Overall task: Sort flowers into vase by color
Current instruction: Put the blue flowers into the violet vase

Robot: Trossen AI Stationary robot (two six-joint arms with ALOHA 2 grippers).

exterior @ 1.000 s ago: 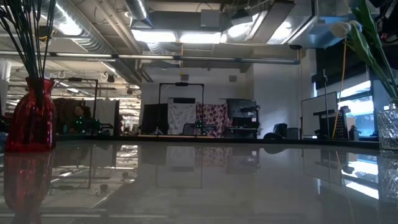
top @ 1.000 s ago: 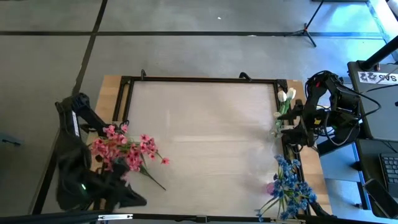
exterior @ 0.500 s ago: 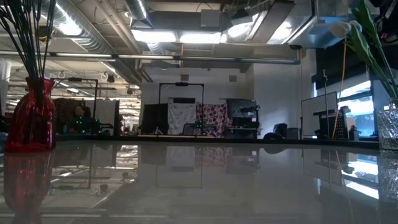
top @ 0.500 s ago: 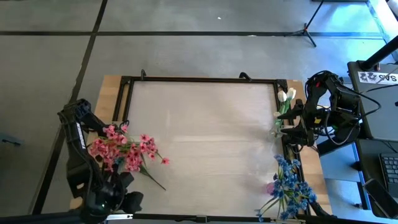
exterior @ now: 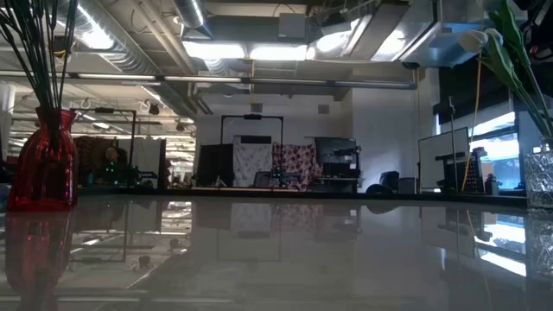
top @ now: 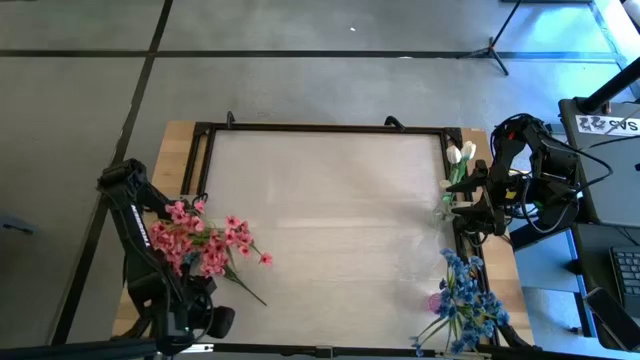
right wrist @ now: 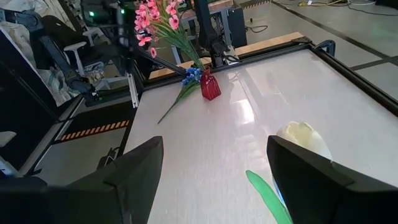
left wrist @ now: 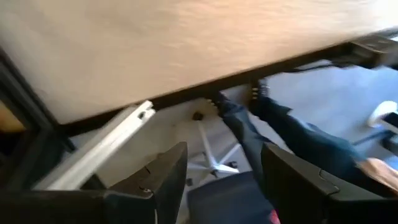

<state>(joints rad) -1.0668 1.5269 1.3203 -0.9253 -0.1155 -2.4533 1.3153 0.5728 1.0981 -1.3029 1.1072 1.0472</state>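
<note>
The left arm (top: 140,230) has come down near the pink flowers (top: 205,240); its gripper (top: 205,322), off the table's near-left corner, has opened wider.

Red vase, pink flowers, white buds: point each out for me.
red vase (exterior: 41,164): low view, on its glass belly.
pink flowers (top: 205,246): high view, middle of the bloom cluster.
white buds (top: 462,152): high view, on the bud heads.
</note>
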